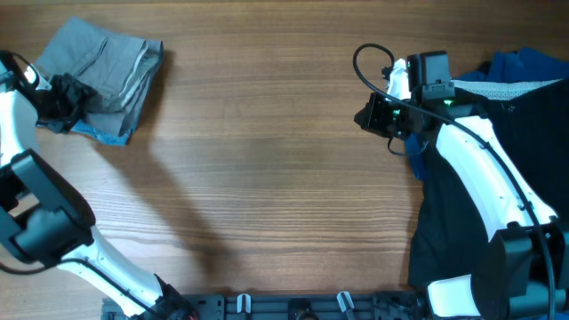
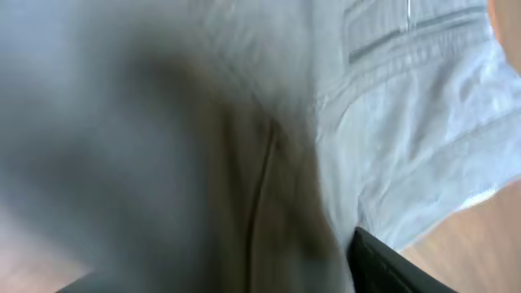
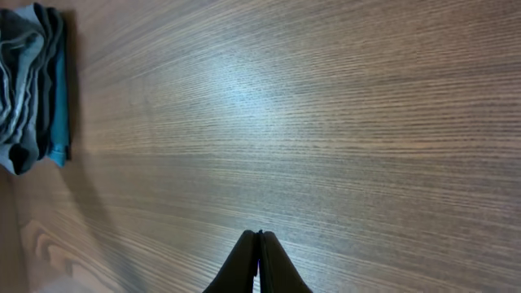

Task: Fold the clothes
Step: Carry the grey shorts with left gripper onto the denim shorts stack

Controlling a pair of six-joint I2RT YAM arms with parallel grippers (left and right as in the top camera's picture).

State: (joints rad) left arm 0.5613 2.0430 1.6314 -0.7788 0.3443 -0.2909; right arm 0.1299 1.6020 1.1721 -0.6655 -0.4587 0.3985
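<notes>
The mid-grey shorts (image 1: 111, 58) lie folded at the table's far left, on top of a light-blue garment (image 1: 102, 135) whose edge sticks out below. My left gripper (image 1: 67, 96) is at the pile's left edge, pressed into the grey cloth (image 2: 391, 106). Only one of its fingers (image 2: 387, 264) shows, set well off to the side, so the jaws look open. My right gripper (image 1: 366, 116) is shut and empty (image 3: 260, 234), hovering over bare wood. The right wrist view shows the folded pile (image 3: 28, 89) far off.
A black garment (image 1: 444, 222) lies spread at the right under my right arm. A bright-blue garment (image 1: 524, 67) and a pale patterned piece (image 1: 507, 86) lie at the far right. The wooden table (image 1: 267, 178) stretches between the two piles.
</notes>
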